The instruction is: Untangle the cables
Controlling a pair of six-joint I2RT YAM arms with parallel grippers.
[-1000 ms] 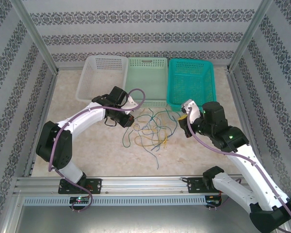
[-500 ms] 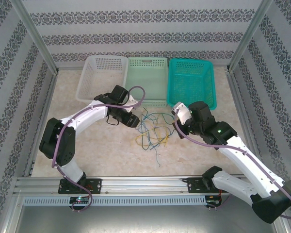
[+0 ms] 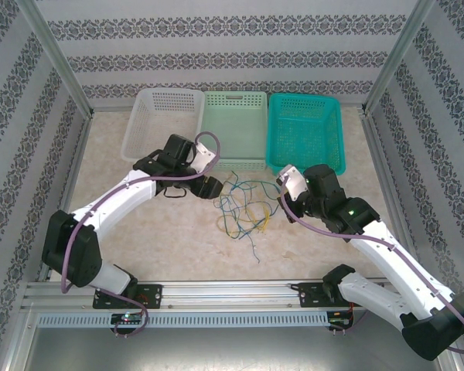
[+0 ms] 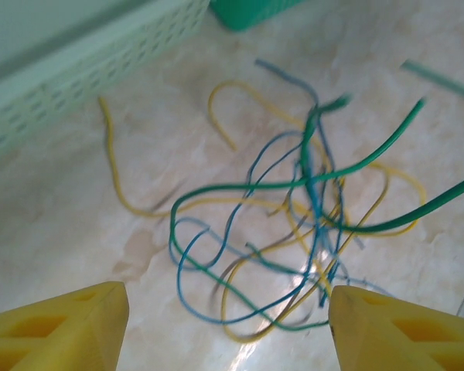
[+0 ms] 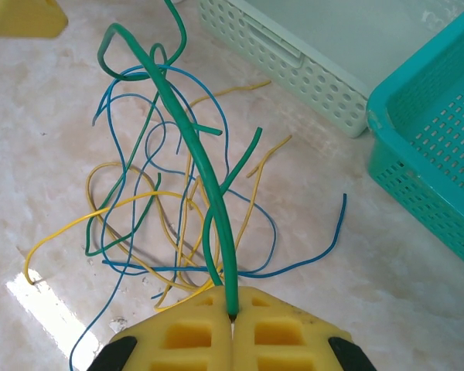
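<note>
Tangle of cables [image 3: 243, 205] in yellow, dark green and blue lies on the marble-patterned table [image 3: 185, 247], just in front of the pale green basket [image 3: 233, 127] and between the 2 arms. The left tool [image 3: 211, 188] sits at the tangle's left edge. In its wrist view its 2 yellow fingertips [image 4: 58, 325] stand wide apart, open, with nothing between them, and the loops spread over the table beyond them. The right tool [image 5: 232, 315] is at the tangle's right edge, closed on 1 dark green cable [image 5: 192, 143], pinched where its 2 yellow fingers meet. From there this cable rises off the table, runs over the other loops and bends over at its far end, near a yellow fingertip of the left tool. Yellow and blue strands lie slack on the table beneath it, 1 blue end curling toward the teal basket [image 5: 433, 139]. A white basket [image 3: 158, 124] stands left of the pale green basket and the teal basket right of it, all 3 side by side at the far side of the table.
</note>
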